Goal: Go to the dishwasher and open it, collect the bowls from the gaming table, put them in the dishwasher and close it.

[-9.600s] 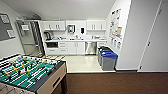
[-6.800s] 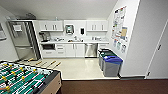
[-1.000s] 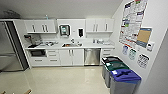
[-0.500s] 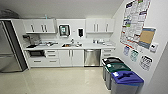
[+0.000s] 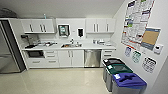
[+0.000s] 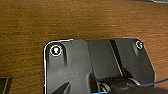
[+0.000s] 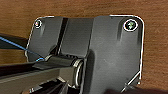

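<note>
The dishwasher point(image 5: 92, 58) is a brushed-steel front built in under the white counter point(image 5: 75, 47), right of the sink point(image 5: 71, 45) in the head view. Its door is shut, with the bar handle along the top edge. It stands some way ahead across the pale floor point(image 5: 62, 80). The bowls and the gaming table are out of view. Both wrist views look down past the robot's own dark plate onto a brown wood-grain surface point(image 6: 75, 22).
Three bins line the right wall: black point(image 5: 111, 62), green point(image 5: 119, 68) and blue point(image 5: 128, 81), the blue one nearest. A steel fridge point(image 5: 7, 50) stands at the left, with a dark microwave point(image 5: 35, 53) under the counter. Posters point(image 5: 137, 20) hang on the right wall.
The camera has driven forward and turned toward the kitchen; the table-football table has dropped out of the picture and the counter and bins look larger. The dishwasher door has stayed shut.
</note>
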Controlling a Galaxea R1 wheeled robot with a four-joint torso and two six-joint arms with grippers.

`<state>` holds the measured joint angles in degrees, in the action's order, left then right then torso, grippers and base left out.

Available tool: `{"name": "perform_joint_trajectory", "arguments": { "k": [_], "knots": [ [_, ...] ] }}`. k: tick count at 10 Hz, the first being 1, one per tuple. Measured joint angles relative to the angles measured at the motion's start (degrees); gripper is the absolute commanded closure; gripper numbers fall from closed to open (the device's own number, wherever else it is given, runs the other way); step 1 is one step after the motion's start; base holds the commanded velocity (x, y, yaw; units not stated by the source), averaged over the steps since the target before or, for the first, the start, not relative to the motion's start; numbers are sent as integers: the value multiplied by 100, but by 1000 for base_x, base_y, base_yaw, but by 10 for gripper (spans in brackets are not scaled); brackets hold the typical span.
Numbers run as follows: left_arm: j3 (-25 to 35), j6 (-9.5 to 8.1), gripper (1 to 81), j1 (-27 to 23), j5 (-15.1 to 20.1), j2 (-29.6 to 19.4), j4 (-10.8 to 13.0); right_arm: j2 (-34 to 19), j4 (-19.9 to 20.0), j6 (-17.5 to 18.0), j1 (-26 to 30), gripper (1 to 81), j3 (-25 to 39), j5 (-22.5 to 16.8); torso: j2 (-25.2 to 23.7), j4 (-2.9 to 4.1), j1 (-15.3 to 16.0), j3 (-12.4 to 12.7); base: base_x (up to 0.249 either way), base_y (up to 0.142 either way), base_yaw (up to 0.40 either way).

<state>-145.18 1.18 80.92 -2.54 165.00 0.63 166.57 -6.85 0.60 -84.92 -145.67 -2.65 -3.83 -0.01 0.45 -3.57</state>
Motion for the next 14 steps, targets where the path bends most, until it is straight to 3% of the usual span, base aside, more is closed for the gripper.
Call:
{"name": "perform_joint_trajectory", "arguments": {
  "k": [14],
  "knots": [
    [0, 0, 10, 0, -2, -11, -1, 18, 0, -2, 38, 10, -17, -5, 2, 0, 0, 0, 118, 0, 0]
  ]
}}
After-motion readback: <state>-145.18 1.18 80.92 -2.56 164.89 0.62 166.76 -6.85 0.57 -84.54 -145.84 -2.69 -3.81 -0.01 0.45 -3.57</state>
